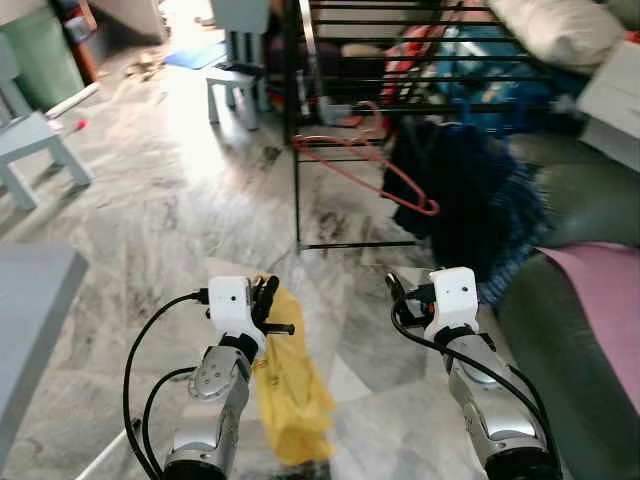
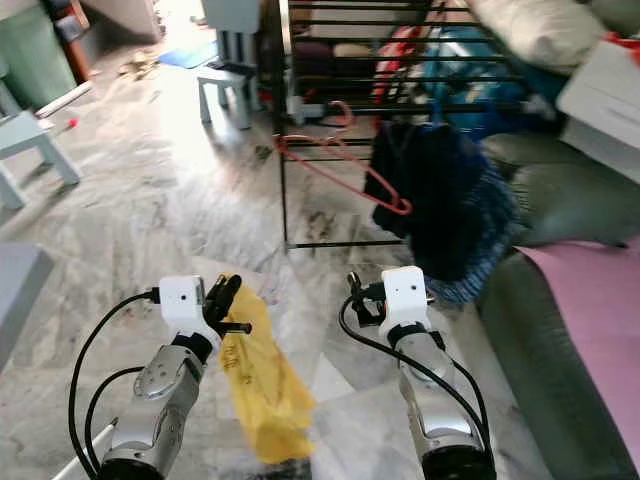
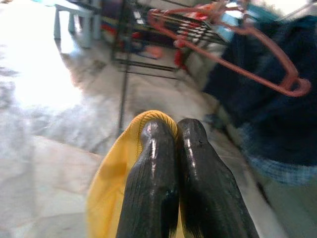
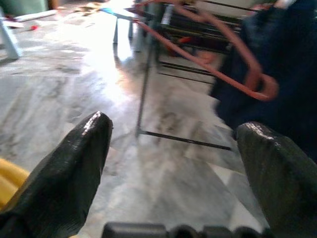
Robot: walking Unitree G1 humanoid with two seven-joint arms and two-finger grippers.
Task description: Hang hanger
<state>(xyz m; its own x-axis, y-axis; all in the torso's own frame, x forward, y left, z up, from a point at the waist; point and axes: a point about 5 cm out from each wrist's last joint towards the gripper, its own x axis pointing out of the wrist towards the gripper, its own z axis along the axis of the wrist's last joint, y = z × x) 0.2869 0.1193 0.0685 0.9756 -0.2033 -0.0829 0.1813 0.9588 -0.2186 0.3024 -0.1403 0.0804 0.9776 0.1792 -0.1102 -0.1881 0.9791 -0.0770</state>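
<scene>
Hanger [image 1: 365, 165], a thin red-orange one, hangs on a black metal drying rack [image 1: 297, 150] that stands on the grey marbled floor [image 1: 170, 200] ahead of the robot; its hook sits up at the rack's bars and its triangle slants down and to the right, ending just beside a dark navy garment [image 1: 455, 200] that hangs off the rack. In the two head views both silver arms reach forward low in the scene, well short of the rack. The left gripper [image 3: 176, 136] has its two black fingers [image 3: 151, 163] pressed together on a yellow cloth [image 1: 285, 390], which drapes down from the fingers toward the floor. The right gripper [image 4: 173, 134] holds nothing; its fingers [image 4: 74, 163] are spread wide apart, and through the gap the right wrist view shows the rack's lower bar, the floor and the hanger's rounded corner against the dark garment. To the right of the robot lies a grey-green sofa [image 1: 590, 190] with a pink cloth [image 1: 600, 300] over it and a pale cushion [image 1: 560, 30] further back. On the far left are a small pale blue stool [image 1: 35, 145] and, beyond it near the rack, a second one [image 1: 235, 90]. The head views are slightly blurred.
</scene>
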